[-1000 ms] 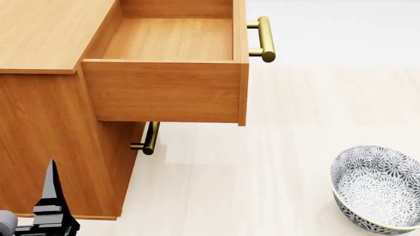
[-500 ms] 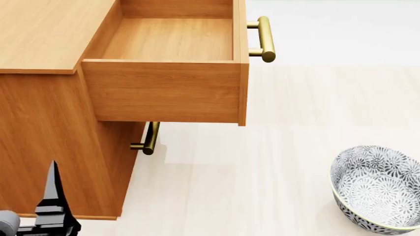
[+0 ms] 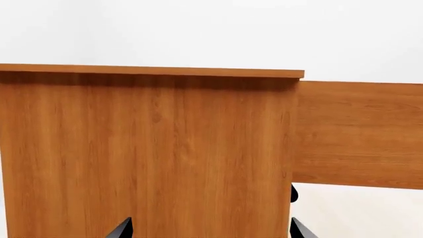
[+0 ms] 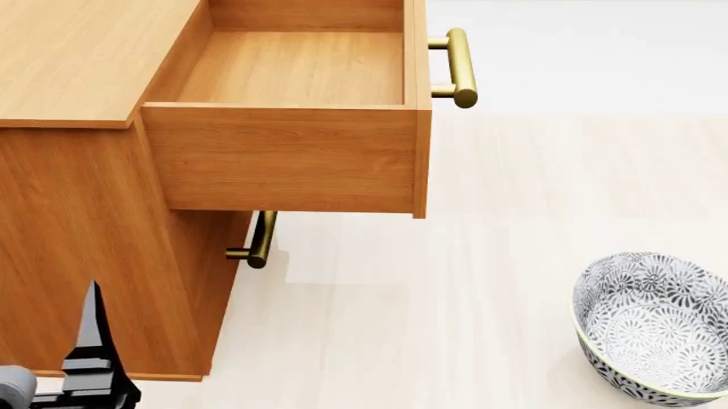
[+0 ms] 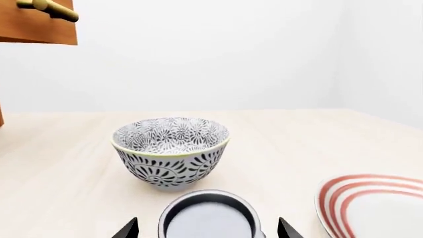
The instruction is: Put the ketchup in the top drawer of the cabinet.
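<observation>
**Cabinet.** In the head view the cabinet occupies the 9 to 11 o'clock area and stands on the pale tabletop. The top drawer is pulled out toward 3 o'clock. Its interior floor is bare wood. The brass bar handle is on the drawer front, at about 1 o'clock in the view. The lower drawer handle shows under the open drawer, and that drawer is closed.

**Left end effector.** In the left wrist view the left end effector faces the side panel of the cabinet. Its two dark fingertips are spread wide, with only the panel visible between them, and it holds nothing. In the head view it sits at 7 o'clock, just beside the lower corner of the cabinet.

**Right end effector.** In the right wrist view the right end effector is spread open with one fingertip on either side of the ketchup can. A narrow gap shows between each fingertip and the can, so no grip is established.

**Ketchup can.** The can stands upright on the tabletop. Only its pale silver top and dark rim are visible, and the label is hidden.

**Other items.** The patterned bowl stands just beyond the can, near it but apart from it. In the head view it lies at 4 o'clock, well apart from the cabinet. A red-striped plate lies on the tabletop near the can.
</observation>
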### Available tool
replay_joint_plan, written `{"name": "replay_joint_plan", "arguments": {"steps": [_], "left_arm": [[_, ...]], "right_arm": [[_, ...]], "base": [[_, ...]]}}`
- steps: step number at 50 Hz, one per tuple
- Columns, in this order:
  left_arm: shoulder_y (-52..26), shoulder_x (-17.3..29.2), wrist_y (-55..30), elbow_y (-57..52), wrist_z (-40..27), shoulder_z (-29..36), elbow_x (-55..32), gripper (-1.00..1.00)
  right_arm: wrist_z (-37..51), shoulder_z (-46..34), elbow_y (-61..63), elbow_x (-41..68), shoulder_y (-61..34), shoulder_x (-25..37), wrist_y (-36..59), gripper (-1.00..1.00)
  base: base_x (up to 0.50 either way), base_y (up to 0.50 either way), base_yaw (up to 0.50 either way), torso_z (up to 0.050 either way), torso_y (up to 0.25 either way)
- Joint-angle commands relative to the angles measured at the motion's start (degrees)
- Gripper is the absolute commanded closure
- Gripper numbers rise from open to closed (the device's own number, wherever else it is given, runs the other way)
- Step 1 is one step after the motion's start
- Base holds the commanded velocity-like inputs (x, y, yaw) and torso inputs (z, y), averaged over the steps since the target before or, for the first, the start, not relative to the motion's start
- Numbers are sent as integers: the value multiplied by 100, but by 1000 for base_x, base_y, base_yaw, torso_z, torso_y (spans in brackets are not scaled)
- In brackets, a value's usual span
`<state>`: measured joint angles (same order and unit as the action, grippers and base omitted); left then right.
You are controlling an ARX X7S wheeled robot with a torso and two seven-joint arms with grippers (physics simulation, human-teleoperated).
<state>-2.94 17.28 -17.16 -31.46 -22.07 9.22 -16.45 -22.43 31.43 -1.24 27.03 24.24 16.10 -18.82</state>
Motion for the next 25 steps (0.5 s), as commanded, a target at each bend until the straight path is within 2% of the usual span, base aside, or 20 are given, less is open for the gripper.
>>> {"name": "replay_joint_plan", "arguments": {"steps": [1, 25], "left_arm": [[-14, 16, 5, 18, -18, 17, -22, -100], [-7, 48, 67, 90, -52, 30, -69, -100]], "right_arm": [[-64, -35, -224, 54, -127, -1, -54, -100], [-70, -131, -566, -43, -295, -34, -146, -100]], "base": [[0, 0, 0, 0, 0], [0, 0, 0, 0, 0]]}}
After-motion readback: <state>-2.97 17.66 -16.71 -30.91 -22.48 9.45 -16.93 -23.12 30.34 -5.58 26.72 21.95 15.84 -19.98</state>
